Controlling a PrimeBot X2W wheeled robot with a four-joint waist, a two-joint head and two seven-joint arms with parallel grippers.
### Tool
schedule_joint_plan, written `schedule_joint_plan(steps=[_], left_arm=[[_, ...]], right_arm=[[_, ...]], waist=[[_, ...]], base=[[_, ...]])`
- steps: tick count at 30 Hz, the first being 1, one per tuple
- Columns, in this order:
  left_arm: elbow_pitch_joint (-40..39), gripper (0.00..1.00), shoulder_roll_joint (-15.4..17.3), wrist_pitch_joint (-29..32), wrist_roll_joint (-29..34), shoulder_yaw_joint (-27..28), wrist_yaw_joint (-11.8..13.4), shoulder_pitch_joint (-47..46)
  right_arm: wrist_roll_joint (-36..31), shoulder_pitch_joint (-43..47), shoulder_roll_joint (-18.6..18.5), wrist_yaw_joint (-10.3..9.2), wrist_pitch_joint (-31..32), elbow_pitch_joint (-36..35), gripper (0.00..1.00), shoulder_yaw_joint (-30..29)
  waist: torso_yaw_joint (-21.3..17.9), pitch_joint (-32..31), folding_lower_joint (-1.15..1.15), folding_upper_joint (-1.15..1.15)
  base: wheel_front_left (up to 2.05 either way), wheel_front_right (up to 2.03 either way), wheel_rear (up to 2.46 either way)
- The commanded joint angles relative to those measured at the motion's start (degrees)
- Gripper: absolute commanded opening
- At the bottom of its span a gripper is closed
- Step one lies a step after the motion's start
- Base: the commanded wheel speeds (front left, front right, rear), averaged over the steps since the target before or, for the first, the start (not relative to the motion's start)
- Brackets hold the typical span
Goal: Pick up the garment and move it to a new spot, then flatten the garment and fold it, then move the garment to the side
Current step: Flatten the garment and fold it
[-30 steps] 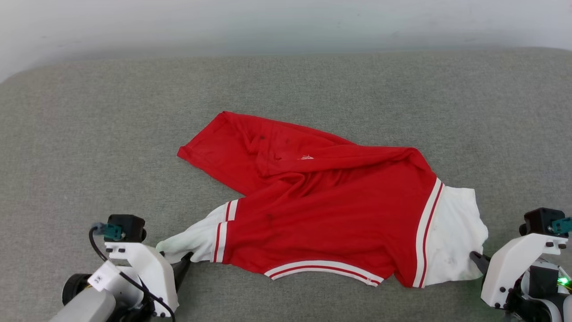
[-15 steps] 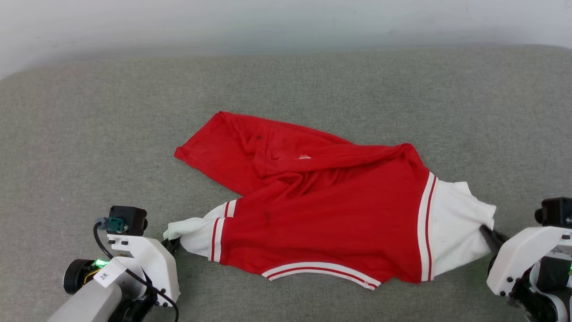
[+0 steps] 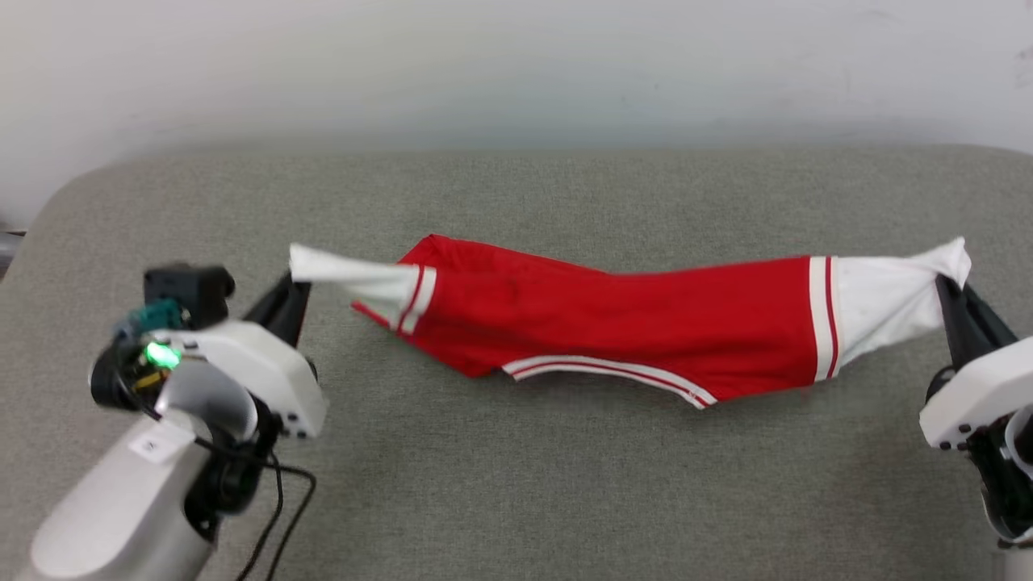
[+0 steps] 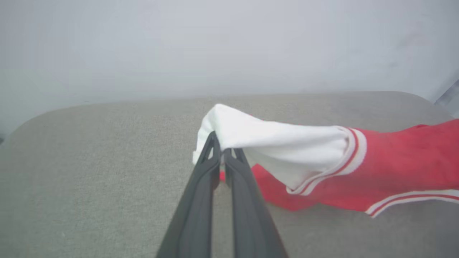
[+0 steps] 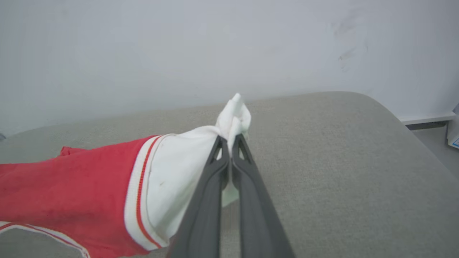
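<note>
The garment [image 3: 613,323], a red shirt with white sleeves and striped trim, hangs stretched between both arms above the grey padded surface [image 3: 516,484]. My left gripper [image 3: 292,278] is shut on the white left sleeve [image 3: 355,278]; the left wrist view shows that sleeve [image 4: 272,139] draped over the closed gripper [image 4: 219,141]. My right gripper [image 3: 946,281] is shut on the white right sleeve [image 3: 888,303], bunched at the tips of the gripper [image 5: 229,139] in the right wrist view. The red body [image 5: 64,186] sags in the middle, its lower edge close to the surface.
The grey padded surface [image 5: 322,161] has rounded far corners and ends at a pale wall [image 3: 516,64]. Beyond its right edge lies floor with a baseboard [image 5: 426,120]. A cable [image 3: 274,500] hangs from my left arm.
Both grippers have risen and spread apart, lifting the garment off the surface and pulling it taut by its sleeves. The left gripper closed on its sleeve. The head camera has tilted up.
</note>
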Motion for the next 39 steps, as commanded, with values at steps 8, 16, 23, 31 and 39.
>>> schedule_joint_plan(steps=[8,16,23,31,39], left_arm=[[0.14,0.00,-3.33,-1.95,-0.29,3.11,-0.94,-12.12],[6.01,0.00,-7.70,-3.47,2.60,2.82,-2.56,-26.78],[13.33,0.00,-10.05,-5.42,5.46,3.41,-3.76,-41.20],[20.82,0.00,-9.25,-9.97,8.99,5.04,-5.34,-56.38],[24.45,0.00,-8.96,-13.08,11.37,5.42,-6.53,-65.60]], right_arm=[[-2.29,-9.55,-0.71,-0.02,-2.28,-0.99,0.00,2.88],[-2.48,-23.18,-2.69,-0.02,-2.76,0.98,0.00,5.51],[-2.83,-40.15,-4.89,-0.02,-5.28,7.08,0.00,6.13],[-4.42,-59.31,-6.23,-0.03,-8.94,16.38,0.00,8.12],[-4.97,-72.30,-6.20,-0.03,-12.48,21.94,0.00,10.48]], waist=[[1.35,-0.46,0.00,0.00],[1.60,5.80,0.00,0.00],[0.99,13.32,0.00,0.00],[-0.97,19.80,0.00,0.00],[-2.35,25.63,0.00,0.00]], base=[[0.00,0.00,0.00],[0.00,0.00,0.00],[0.00,0.00,0.00],[0.00,0.00,0.00],[0.00,0.00,0.00]])
